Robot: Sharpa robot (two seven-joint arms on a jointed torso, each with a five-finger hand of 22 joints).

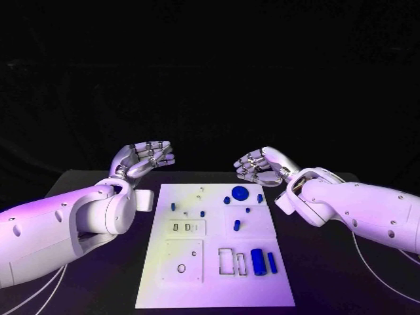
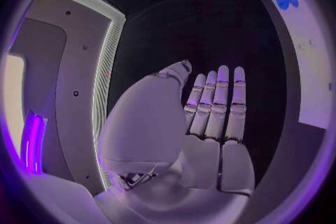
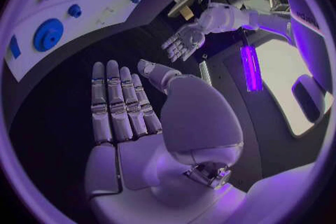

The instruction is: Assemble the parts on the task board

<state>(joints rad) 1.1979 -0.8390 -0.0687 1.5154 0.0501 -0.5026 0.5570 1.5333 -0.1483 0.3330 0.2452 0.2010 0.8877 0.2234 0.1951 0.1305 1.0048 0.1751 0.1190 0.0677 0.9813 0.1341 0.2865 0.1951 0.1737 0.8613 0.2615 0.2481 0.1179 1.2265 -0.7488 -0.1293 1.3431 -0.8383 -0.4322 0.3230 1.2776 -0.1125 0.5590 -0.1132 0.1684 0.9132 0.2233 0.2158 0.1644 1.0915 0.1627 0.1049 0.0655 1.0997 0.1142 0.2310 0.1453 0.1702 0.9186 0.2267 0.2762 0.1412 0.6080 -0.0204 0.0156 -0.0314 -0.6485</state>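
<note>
Above the desk (image 1: 333,275), left hand (image 1: 146,157) and right hand (image 1: 262,165) hover empty, seemingly open-fingered, beyond the board (image 1: 172,289); no part (image 1: 257,261) grasped, so picking one comes next.

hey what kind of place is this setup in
Probably a robotics lab test bench: a black table against a dark backdrop, a white task board with small blue parts, and both hands raised empty.
</note>
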